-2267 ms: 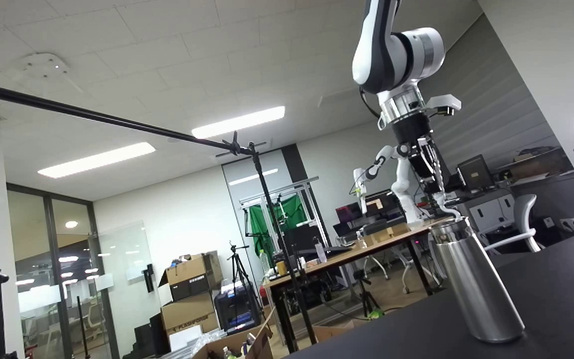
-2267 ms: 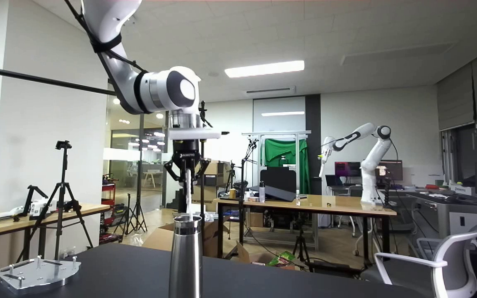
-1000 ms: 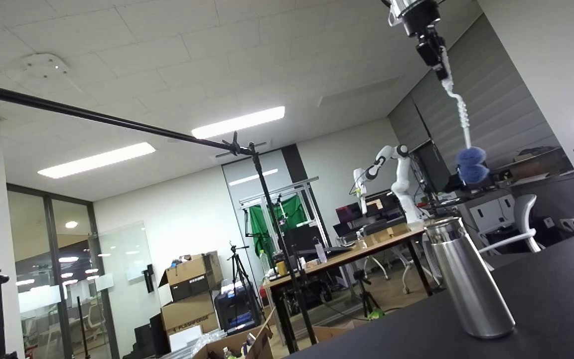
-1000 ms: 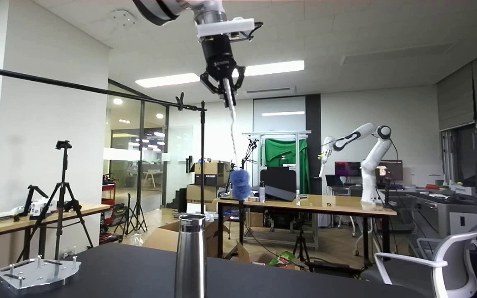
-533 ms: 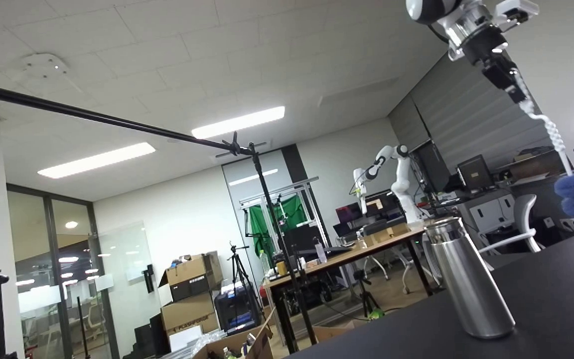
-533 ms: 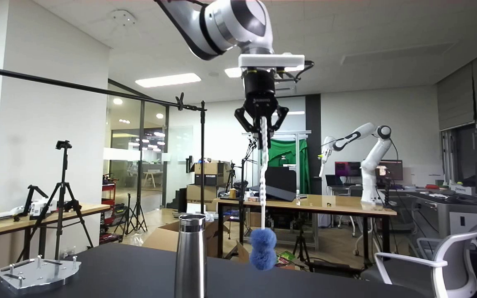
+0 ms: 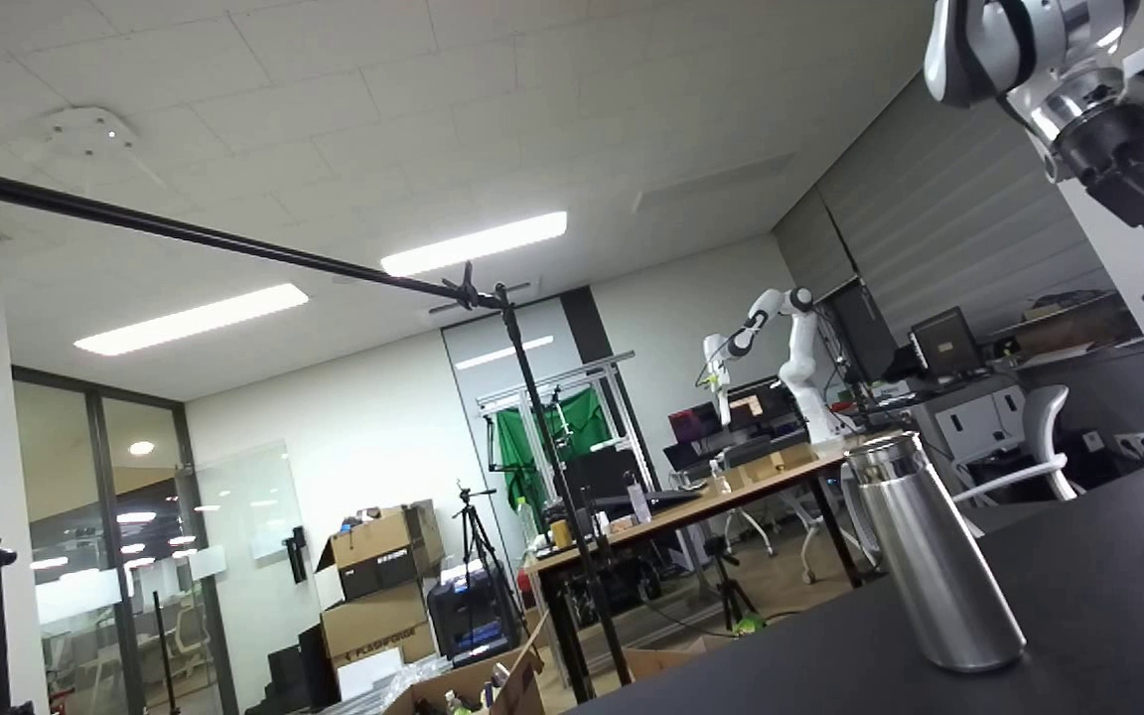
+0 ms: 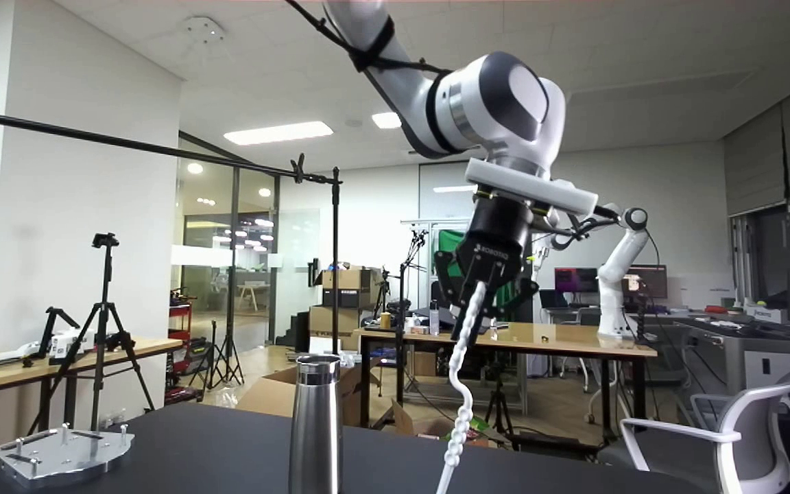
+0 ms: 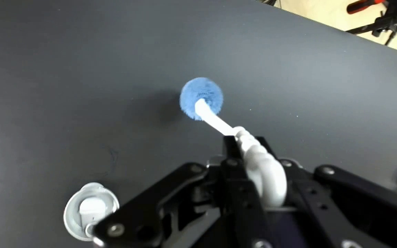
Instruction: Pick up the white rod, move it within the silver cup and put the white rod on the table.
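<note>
cardboard boxes [image 7: 378,616] stand beyond the dark table [image 7: 1108,606] in an exterior view, with the silver cup [image 7: 934,556] standing on it. in an exterior view the gripper [image 8: 469,333] clasps the white rod [image 8: 461,424], tilted and clear of the cup. the wrist view shows the rod's blue fluffy head [image 9: 196,90] over the table; contact is unclear. setting-down seems in hand; next, lay the rod flat, then release.

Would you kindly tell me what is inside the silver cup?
In both exterior views, nothing pokes out of the silver cup; its sides hide whatever may lie within. The white rod is outside it, gripped by the fingers.
</note>
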{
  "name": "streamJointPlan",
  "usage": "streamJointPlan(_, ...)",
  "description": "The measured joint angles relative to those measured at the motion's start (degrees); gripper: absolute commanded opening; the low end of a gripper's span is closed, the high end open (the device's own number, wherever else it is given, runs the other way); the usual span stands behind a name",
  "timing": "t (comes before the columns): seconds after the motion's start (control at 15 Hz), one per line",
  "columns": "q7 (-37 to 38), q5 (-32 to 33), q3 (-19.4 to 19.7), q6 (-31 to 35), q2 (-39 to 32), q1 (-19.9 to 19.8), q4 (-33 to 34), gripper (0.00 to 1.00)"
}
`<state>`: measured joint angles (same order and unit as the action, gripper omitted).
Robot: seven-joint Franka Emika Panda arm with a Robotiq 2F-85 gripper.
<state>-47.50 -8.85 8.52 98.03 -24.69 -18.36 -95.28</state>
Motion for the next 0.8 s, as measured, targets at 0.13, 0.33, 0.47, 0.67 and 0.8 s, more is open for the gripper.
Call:
streamJointPlan(0.13, 0.8, -2.7, 0.1, -1.6, -4.0, -2.1, 1.2, 0.04)
streamJointPlan(0.33, 3.4, -7.4, 0.0, -2.8, -9.4, -4.5, 3.0, 0.04)
streamJointPlan(0.47, 6.3, -10.6, 0.0, -2.9, -12.2, -5.7, 3.9, 0.04)
streamJointPlan(0.67, 9.8, -13.3, -0.1, -1.8, -15.4, -6.7, 4.5, 0.04)
streamJointPlan(0.8, 11.1, -13.6, -0.1, -0.6, -16.8, -7.2, 4.6, 0.04)
